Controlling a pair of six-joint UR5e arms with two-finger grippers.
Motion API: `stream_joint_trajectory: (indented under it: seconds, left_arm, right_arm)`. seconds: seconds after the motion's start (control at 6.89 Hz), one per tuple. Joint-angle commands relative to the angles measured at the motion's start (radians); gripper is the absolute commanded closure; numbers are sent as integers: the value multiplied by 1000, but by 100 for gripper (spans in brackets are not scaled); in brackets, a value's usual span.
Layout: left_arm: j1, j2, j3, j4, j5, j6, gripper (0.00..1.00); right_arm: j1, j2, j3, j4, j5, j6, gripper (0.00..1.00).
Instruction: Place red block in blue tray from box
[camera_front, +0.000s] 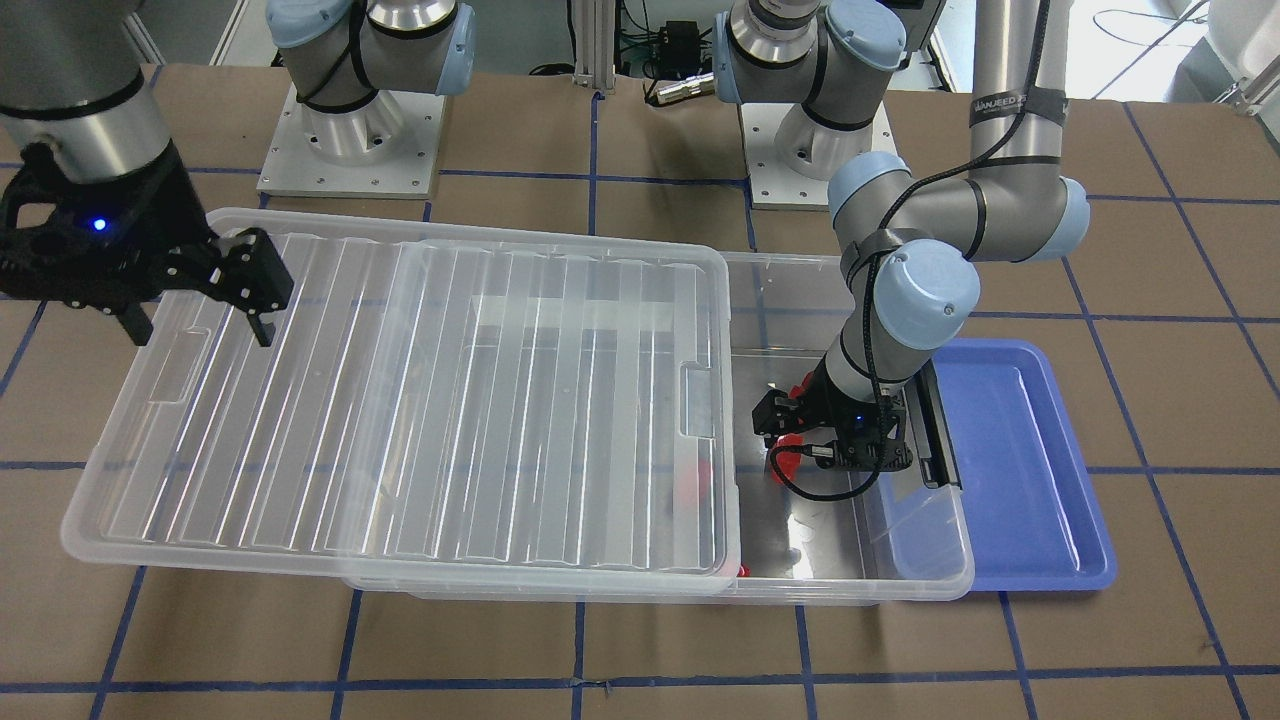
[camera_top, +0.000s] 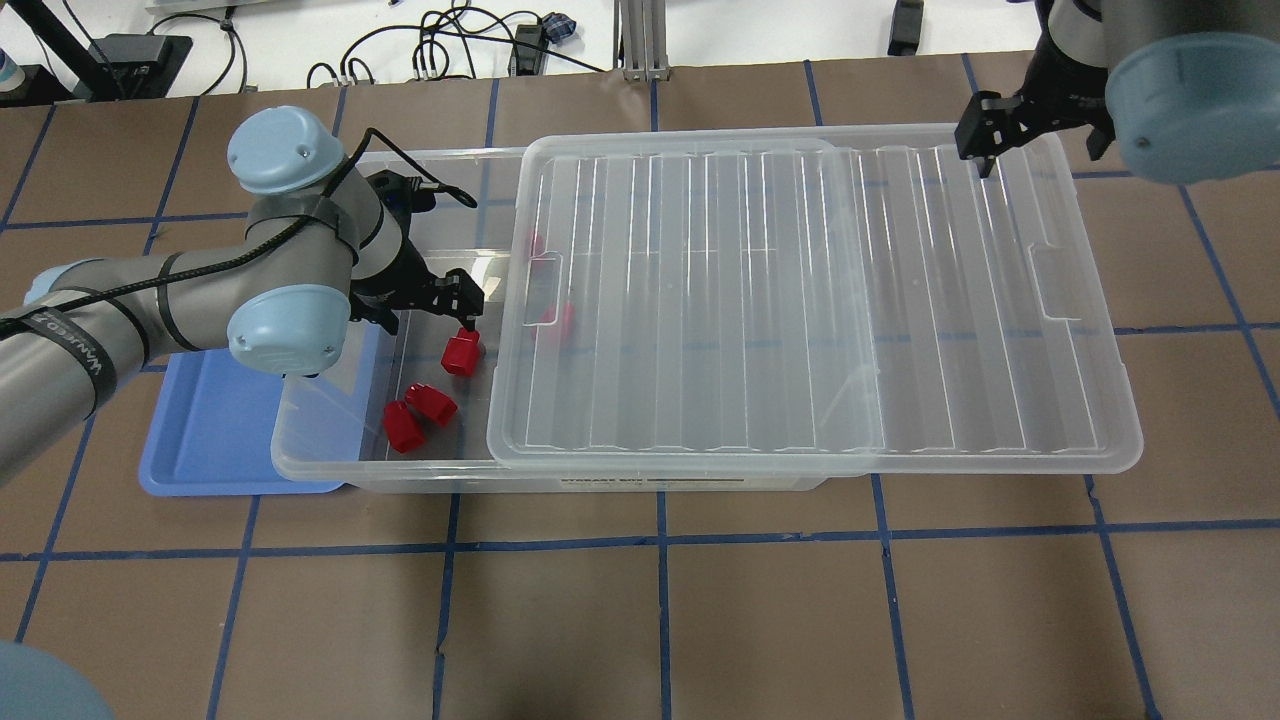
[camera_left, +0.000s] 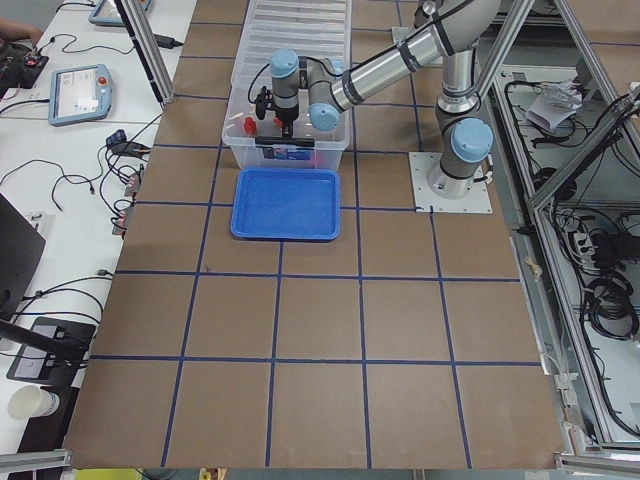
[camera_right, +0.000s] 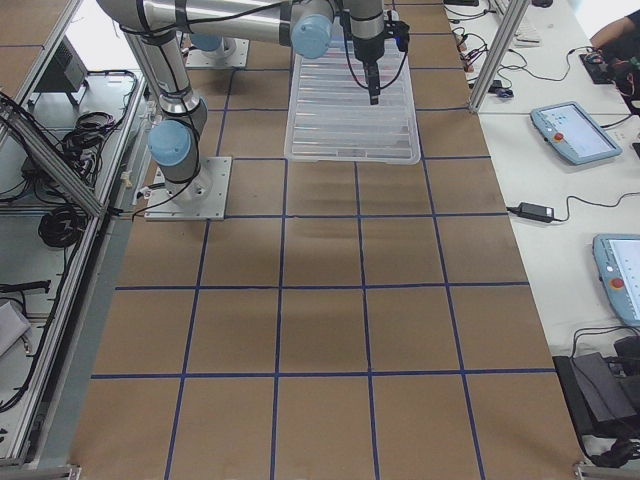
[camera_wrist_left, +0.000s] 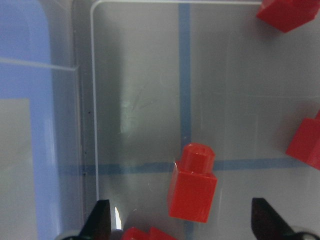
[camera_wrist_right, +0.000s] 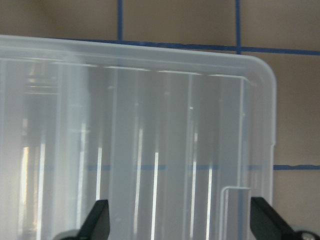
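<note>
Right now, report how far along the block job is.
Done: the lid is slid aside, exposing the end of the box nearest the blue tray. In hand: the left gripper, open, is down inside over one red block, not gripping it. Left: grip, lift, set it in the tray, where no block shows.

The box (camera_top: 600, 483) stands on the table (camera_top: 800, 600). Its lid (camera_top: 800, 300) lies on top, slid toward the box's right end and overhanging it, leaving the left end uncovered. In that uncovered end lies one block (camera_top: 460, 352). Two more blocks (camera_top: 432, 400) touch each other nearer the box's robot-side wall. Another block (camera_top: 555, 320) lies under the lid's edge. The tray (camera_top: 210, 430) lies on the table against the box's left end.
</note>
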Motion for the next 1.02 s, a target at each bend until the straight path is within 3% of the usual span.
stream_joint_trajectory:
  seconds: [0.0,0.15,0.44,0.58,0.87]
  left_arm:
    - [-1,-32,-14,2,-20,-49,9]
    - [-3,-41,-14,-1,-21,-60,27]
    - [-12,-61,-6,14,-20,-70,88]
    - [-21,-58,-1,29,-11,-60,99]
    - [-24,19,95,-74,-20,-89,99]
  right_arm:
    - [19,-40,-16,152,37,30,0]
    - [23,-37,-59,216,40,32,0]
    - [29,-34,-75,274,41,38,0]
    - [29,-30,-73,268,43,36,0]
    - [29,-33,-72,268,38,36,0]
